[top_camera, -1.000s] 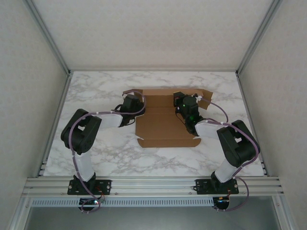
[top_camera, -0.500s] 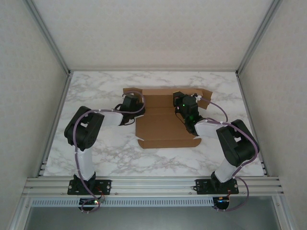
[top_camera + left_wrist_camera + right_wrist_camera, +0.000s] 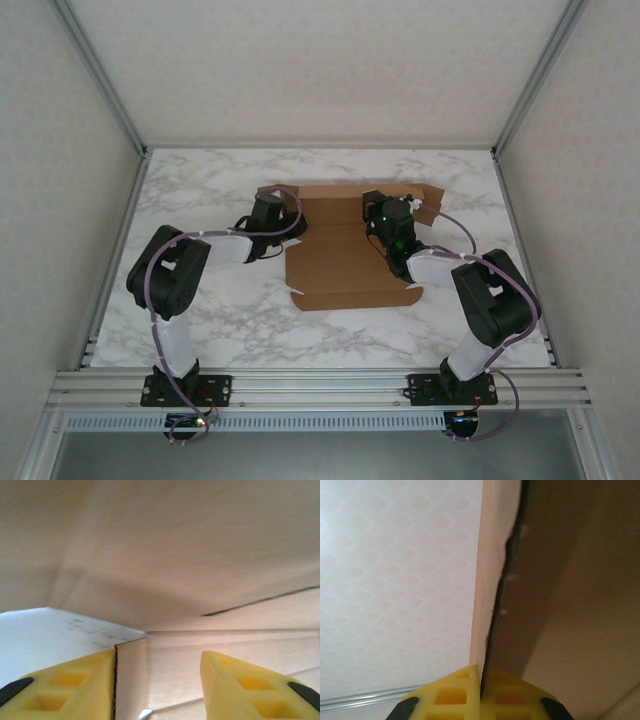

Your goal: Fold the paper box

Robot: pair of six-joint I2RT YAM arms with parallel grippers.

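No text, label, brand, number or sign can be read in any of the views. The paper box (image 3: 345, 268) shows only plain brown cardboard on its visible faces. The table (image 3: 200, 190) around the box shows only a grey marble pattern.

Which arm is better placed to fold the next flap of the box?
Right, probably. The right gripper is shut on a flap edge of the paper box, ready to swing it. The left gripper stands open at the box's left edge, gripping nothing yet.
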